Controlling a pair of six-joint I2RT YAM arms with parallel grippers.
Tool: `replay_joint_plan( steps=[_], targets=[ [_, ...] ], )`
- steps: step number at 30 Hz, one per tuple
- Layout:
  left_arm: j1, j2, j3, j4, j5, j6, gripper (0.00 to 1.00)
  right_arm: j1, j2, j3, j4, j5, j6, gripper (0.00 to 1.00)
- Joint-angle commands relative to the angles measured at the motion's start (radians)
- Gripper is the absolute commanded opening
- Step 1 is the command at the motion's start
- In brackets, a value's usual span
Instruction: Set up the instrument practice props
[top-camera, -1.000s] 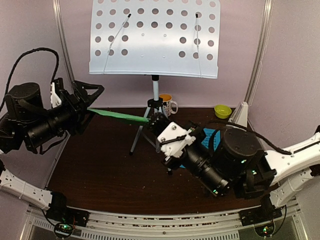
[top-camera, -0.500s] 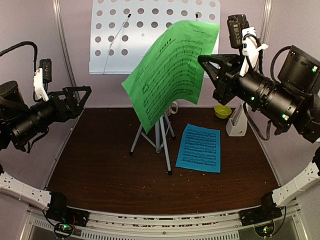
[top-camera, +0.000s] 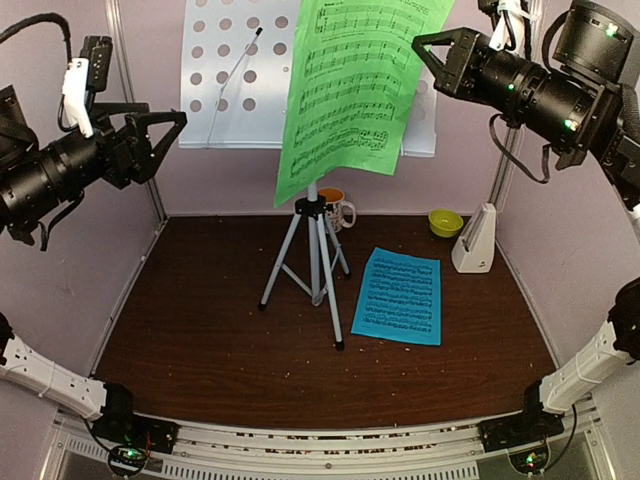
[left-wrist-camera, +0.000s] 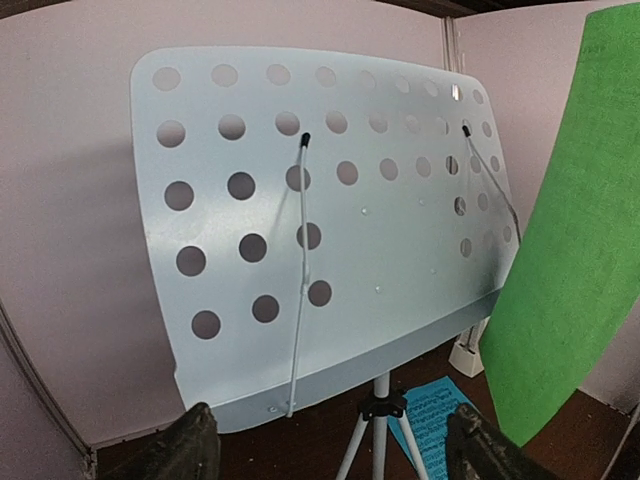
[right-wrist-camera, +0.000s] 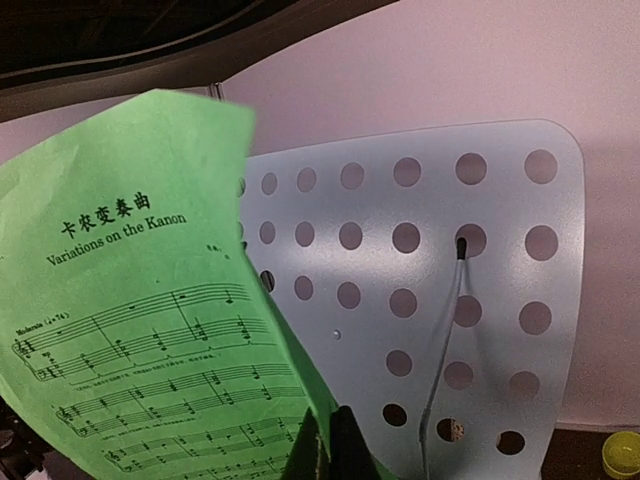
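While the right claw (top-camera: 418, 44) pinches the green music sheet (top-camera: 350, 90) by its edge, the page hangs high in front of the right part of the pale grey music stand (top-camera: 225, 95). Off the stand's left side the left claw (top-camera: 168, 140) hovers, fingers spread, holding nothing. On the dark surface (top-camera: 200, 330) the blue music sheet (top-camera: 400, 297) lies flat just right of the tripod (top-camera: 315, 250), and the white metronome (top-camera: 475, 240) stands near it.

Flat sheet (top-camera: 401, 297) lies right of the tripod (top-camera: 313, 255), left of metronome (top-camera: 475, 240).
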Motion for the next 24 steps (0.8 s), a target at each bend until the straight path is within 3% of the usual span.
replay_joint_plan(
  steps=[1,5,15,24],
  targets=[
    [0.109,0.051,0.096,-0.059,0.13,0.015,0.76,-0.046,0.048,0.077,-0.041,-0.057,0.102,0.0],
    [0.165,0.086,0.156,-0.089,0.172,0.024,0.69,-0.065,0.1,0.152,-0.061,-0.012,0.097,0.0],
    [0.287,0.214,0.301,-0.107,0.322,0.063,0.56,-0.072,0.121,0.203,0.069,0.108,-0.018,0.0],
    [0.375,0.352,0.437,-0.139,0.409,0.101,0.51,-0.071,0.183,0.261,0.097,0.116,-0.096,0.0]
  ],
)
